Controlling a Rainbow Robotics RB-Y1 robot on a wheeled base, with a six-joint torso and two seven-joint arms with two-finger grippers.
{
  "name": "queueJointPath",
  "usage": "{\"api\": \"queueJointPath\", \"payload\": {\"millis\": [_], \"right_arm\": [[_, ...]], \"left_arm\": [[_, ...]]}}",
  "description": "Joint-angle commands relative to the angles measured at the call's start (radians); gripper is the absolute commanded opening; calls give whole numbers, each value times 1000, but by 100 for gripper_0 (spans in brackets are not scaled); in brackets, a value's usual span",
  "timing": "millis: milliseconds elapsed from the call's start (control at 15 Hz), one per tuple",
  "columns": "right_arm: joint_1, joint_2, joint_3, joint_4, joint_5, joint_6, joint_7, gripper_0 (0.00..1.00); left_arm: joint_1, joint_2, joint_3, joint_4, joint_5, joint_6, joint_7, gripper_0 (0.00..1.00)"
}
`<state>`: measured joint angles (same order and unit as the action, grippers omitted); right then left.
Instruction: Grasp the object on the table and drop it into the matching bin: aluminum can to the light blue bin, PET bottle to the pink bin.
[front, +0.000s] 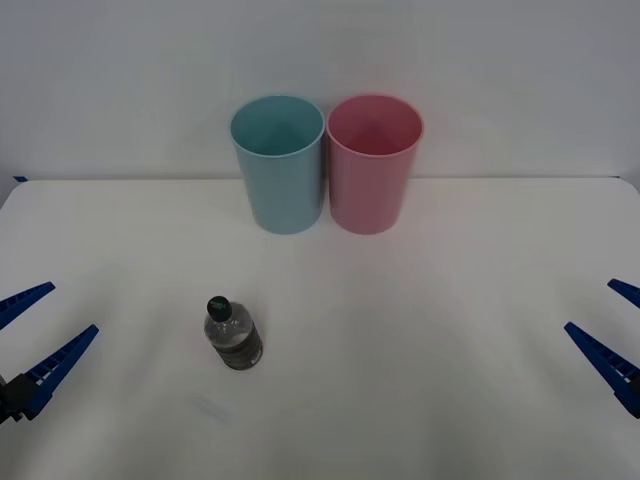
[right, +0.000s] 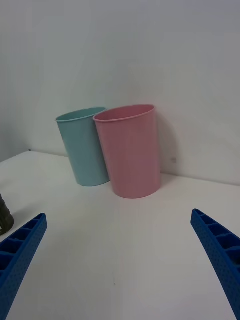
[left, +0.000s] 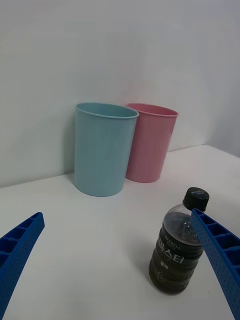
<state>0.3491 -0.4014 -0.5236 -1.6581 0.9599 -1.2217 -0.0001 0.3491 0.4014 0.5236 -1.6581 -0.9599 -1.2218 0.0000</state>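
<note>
A small clear PET bottle (front: 232, 334) (left: 179, 247) with a dark green cap and dark label stands upright on the white table (front: 420, 330), left of centre. A sliver of the bottle (right: 4, 216) also edges into the right wrist view. At the table's far edge the light blue bin (front: 279, 163) (left: 103, 148) (right: 84, 147) and the pink bin (front: 372, 162) (left: 150, 142) (right: 131, 150) stand side by side, touching. My left gripper (front: 35, 332) (left: 120, 280) is open at the left edge, well left of the bottle. At the right edge my right gripper (front: 612, 325) (right: 120, 265) hangs open.
A plain white wall (front: 320, 50) rises behind the bins. Bare tabletop lies between the bottle and the bins and across the right half.
</note>
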Motion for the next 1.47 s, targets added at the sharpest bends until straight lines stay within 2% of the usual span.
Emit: {"api": "queueJointPath", "payload": {"millis": [67, 200, 667, 867, 1467], "right_arm": [[0, 0, 0, 0, 0, 0, 0, 100], [0, 0, 0, 0, 0, 0, 0, 100], [0, 0, 0, 0, 0, 0, 0, 100], [0, 0, 0, 0, 0, 0, 0, 100], [0, 0, 0, 0, 0, 0, 0, 100]], "left_arm": [[0, 0, 0, 0, 0, 0, 0, 100], [5, -15, 4, 37, 7, 7, 2, 100], [18, 31, -20, 61, 27, 11, -18, 100], [41, 50, -60, 70, 27, 11, -43, 100], [57, 62, -191, 166, 26, -2, -288, 100]]}}
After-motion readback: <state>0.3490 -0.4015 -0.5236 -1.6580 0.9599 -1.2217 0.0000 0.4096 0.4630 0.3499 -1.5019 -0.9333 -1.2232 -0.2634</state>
